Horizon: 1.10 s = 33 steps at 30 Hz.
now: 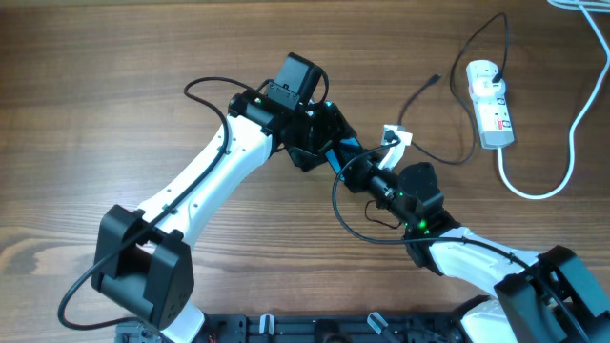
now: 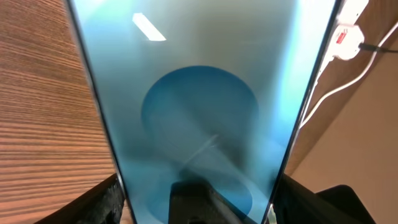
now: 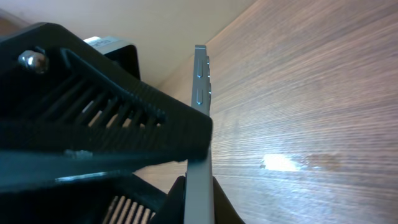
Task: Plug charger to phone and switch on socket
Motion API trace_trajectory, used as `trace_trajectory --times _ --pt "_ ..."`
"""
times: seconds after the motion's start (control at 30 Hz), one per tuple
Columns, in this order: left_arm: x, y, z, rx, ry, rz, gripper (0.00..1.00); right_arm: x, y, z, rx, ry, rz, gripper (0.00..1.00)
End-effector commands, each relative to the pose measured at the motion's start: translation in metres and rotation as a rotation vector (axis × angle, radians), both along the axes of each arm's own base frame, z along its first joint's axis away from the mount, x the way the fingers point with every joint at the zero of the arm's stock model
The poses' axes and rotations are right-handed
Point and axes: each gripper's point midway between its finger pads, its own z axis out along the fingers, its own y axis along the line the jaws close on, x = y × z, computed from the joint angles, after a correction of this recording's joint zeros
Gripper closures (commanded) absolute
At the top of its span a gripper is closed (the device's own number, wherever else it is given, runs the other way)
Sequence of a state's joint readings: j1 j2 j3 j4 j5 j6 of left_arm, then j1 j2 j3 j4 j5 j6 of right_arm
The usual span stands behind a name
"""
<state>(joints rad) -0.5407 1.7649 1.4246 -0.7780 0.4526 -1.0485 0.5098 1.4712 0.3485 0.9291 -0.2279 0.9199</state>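
The phone (image 1: 345, 151), with a teal-blue screen, is held off the table between my two arms at the centre. It fills the left wrist view (image 2: 199, 93), with a darker oval on its screen. My left gripper (image 1: 322, 141) (image 2: 199, 202) is opening around its side edges. My right gripper (image 1: 367, 170) (image 3: 199, 202) is shut on the phone's thin grey edge (image 3: 200, 118). The charger's black connector tip (image 1: 436, 80) lies on the table to the right, held by neither gripper. The white socket strip (image 1: 489, 103) (image 2: 348, 28) lies at the far right with a black plug in it.
The thick white cord (image 1: 570, 143) loops to the right of the strip and shows in the left wrist view (image 2: 336, 93). A small white piece (image 1: 396, 136) sits next to the right gripper. The left gripper's black finger (image 3: 93, 106) crowds the right wrist view.
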Motion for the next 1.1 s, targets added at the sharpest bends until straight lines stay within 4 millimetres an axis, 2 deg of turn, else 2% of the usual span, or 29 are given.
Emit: trace_trajectory --times 0.0,0.17,0.3,0.43,0.57,0.7,0.8,0.9,1.0,1.07 --pt "0.006 0.003 0.022 -0.051 -0.081 -0.075 0.18 -0.007 0.013 0.008 0.088 0.044 0.056 0.96" --pt "0.022 0.029 0.041 -0.059 -0.165 -0.057 0.12 -0.007 0.01 -0.001 0.204 0.211 0.011 0.96" --pt "0.03 0.055 0.065 -0.055 -0.264 -0.055 0.03 -0.007 0.008 -0.006 0.285 0.317 -0.025 0.95" --pt "0.028 0.086 0.082 -0.022 -0.325 -0.056 0.0 -0.01 0.004 -0.024 0.376 0.507 -0.084 0.95" --pt "0.022 0.119 0.086 0.039 -0.33 -0.032 0.0 -0.021 0.011 -0.03 0.482 0.683 -0.069 0.95" --pt "0.014 0.153 0.075 0.144 -0.262 0.042 0.0 -0.031 0.022 -0.019 0.556 0.76 0.01 0.95" --pt "0.008 0.169 0.067 0.197 -0.211 0.074 0.0 -0.042 0.032 -0.009 0.608 0.822 0.091 0.96" --pt "0.005 0.178 0.063 0.231 -0.191 0.089 0.0 -0.047 0.037 0.005 0.641 0.822 0.155 0.96" --pt "0.005 0.178 0.063 0.233 -0.192 0.09 0.0 -0.047 0.04 0.027 0.697 0.773 0.211 0.96" --pt "0.005 0.178 0.063 0.233 -0.192 0.09 0.0 -0.05 0.043 0.037 0.747 0.806 0.244 0.96"
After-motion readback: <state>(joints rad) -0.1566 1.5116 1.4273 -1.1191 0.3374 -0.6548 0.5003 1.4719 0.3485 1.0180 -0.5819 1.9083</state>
